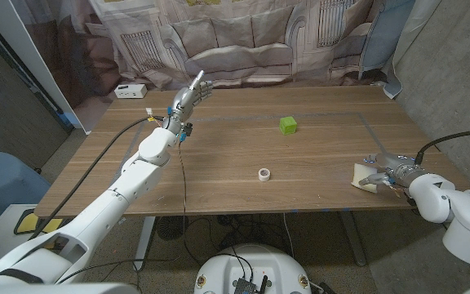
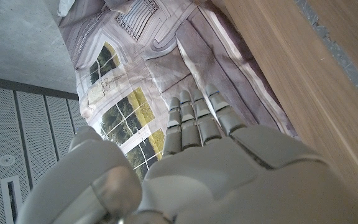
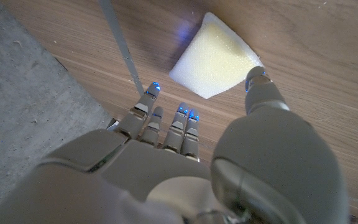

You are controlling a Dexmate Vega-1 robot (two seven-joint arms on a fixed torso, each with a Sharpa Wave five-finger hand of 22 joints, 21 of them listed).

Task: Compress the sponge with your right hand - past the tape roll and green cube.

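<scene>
A pale yellow sponge [image 1: 361, 175] lies near the table's right front edge, and my right hand [image 1: 387, 173] is right beside it. In the right wrist view my right hand [image 3: 185, 162] hovers just short of the sponge [image 3: 215, 57], its fingers [image 3: 152, 93] spread. The thumb tip sits at the sponge's corner and nothing is gripped. A small white tape roll [image 1: 263, 174] lies at the table's middle front, with a green cube [image 1: 288, 125] farther back. My left hand [image 1: 188, 100] is raised over the far left of the table, half open with fingers close together, holding nothing.
A white box [image 1: 130, 91] sits at the table's far left corner. A printed curtain [image 2: 135, 93] hangs behind the table, beyond my left hand [image 2: 197, 137]. Grey tape lines [image 3: 120, 43] run along the table [image 1: 219, 163] near its right edge.
</scene>
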